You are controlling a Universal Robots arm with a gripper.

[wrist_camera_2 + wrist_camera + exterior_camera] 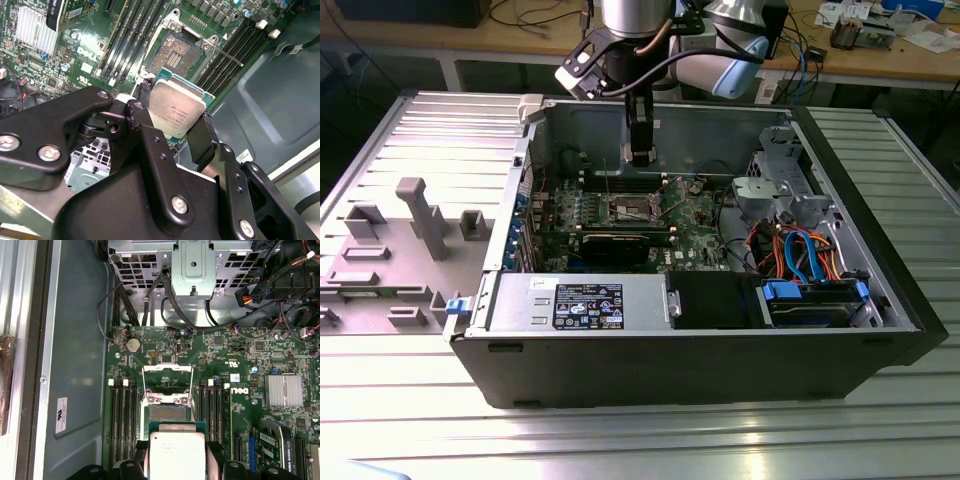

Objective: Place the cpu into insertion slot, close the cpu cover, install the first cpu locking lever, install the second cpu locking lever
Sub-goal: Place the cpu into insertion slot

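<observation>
While the placing step was in hand, the black two-fingered gripper (175, 119) held the small flat square cpu with its dull silver-grey metal top (176, 112) clear of the green circuit board (240, 360), not yet seated.

In both wrist views the black fingers (200, 140) were clamped on two opposite edges of the chip, and the square insertion slot with its dark, gold-flecked centre (170, 413) lay bare close by, with the thin silvery cpu cover frame (168, 368) swung up off it. In the exterior view the gripper (640, 150) hung inside the open black computer case (720, 360), above the board. By my judgement, seating the chip called for squaring its edges with the socket's rim and a level, gentle descent, since a tilted chip could catch the contacts.
</observation>
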